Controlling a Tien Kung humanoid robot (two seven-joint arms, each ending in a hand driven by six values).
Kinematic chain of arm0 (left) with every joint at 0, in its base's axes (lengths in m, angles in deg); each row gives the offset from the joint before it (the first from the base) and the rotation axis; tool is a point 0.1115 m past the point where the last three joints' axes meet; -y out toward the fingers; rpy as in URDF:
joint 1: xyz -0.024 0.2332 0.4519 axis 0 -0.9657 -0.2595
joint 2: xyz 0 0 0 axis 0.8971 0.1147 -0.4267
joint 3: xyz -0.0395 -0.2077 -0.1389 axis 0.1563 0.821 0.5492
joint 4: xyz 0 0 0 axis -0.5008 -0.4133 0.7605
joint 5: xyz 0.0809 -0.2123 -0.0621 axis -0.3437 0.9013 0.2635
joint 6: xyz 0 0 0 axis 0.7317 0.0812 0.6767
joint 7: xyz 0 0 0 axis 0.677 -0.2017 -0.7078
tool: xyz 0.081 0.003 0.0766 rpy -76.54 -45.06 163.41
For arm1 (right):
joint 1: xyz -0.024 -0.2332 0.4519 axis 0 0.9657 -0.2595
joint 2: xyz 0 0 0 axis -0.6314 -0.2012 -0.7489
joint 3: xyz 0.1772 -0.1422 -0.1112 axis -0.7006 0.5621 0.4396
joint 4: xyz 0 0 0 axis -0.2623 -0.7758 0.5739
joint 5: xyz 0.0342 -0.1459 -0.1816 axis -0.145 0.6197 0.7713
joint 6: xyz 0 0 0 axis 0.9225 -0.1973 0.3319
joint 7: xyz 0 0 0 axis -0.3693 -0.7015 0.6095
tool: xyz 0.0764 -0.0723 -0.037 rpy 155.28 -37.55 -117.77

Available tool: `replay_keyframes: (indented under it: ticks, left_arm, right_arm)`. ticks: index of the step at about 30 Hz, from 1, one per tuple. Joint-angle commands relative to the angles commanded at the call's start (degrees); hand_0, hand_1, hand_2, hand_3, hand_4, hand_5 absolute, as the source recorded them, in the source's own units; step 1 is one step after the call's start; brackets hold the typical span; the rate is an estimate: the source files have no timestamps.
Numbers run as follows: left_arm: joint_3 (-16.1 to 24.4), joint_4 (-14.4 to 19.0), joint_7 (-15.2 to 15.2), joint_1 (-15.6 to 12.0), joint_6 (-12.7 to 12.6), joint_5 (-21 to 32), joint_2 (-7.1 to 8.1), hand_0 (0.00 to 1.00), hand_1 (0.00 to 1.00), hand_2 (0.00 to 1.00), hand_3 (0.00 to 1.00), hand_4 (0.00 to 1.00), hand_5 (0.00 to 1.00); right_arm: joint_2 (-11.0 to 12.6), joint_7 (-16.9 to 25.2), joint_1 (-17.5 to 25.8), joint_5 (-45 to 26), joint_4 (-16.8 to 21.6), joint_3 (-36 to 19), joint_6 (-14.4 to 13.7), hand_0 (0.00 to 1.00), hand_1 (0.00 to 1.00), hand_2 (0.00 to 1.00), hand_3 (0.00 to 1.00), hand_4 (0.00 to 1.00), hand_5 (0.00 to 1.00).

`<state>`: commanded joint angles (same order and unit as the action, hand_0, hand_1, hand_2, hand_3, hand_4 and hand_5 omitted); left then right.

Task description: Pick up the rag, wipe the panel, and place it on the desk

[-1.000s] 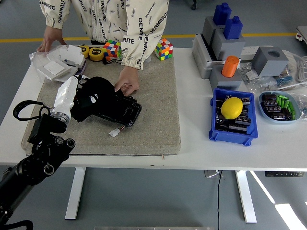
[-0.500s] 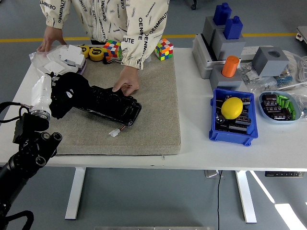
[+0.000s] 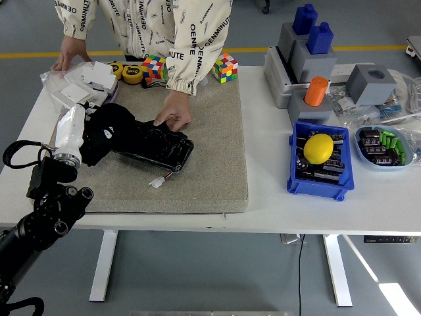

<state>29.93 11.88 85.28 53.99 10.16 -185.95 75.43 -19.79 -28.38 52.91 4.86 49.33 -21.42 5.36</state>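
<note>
Since half a second ago the left hand (image 3: 105,135) has slid back rightward along the panel (image 3: 154,146), after sweeping out to the panel's left end just before that; so a back-and-forth stroke, wiping mid-way, I'd judge, with placing not started. Rag (image 3: 108,131) is black, soft, bunched into a lump under the hand, pressed on the panel's left end, at about 9 o'clock on the mat (image 3: 210,151). Hand looks closed around the rag, though black on black makes the fingers hard to separate. Panel: black, flat, long, glossy with ribbed detail, lying diagonally; a small white connector (image 3: 156,182) on a wire hangs off its 6 o'clock edge.

A person's hand (image 3: 173,115) presses the panel's 12 o'clock edge, steadying it. Their other hand (image 3: 66,56) rests on clear plastic bags (image 3: 82,82) at 10 o'clock. Mat is grey-beige, felt-like, square, on the white surface (image 3: 263,204).

Further out: two colour cubes (image 3: 225,68) at 12 o'clock; blue bin (image 3: 319,184) with a yellow lemon-like object (image 3: 318,148) at 3 o'clock. Right arm not visible.
</note>
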Motion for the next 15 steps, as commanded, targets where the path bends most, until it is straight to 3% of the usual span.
replay_keyframes:
  ticks: [15]
  left_arm:
    - [-14.7,13.0,-4.3,-1.3,1.6,2.8,2.42,0.25,0.318,0.394,0.56,0.698,0.002]
  right_arm:
    - [0.0,0.1,0.1,-0.3,0.2,0.2,0.1,0.54,0.557,0.49,0.522,0.882,0.356]
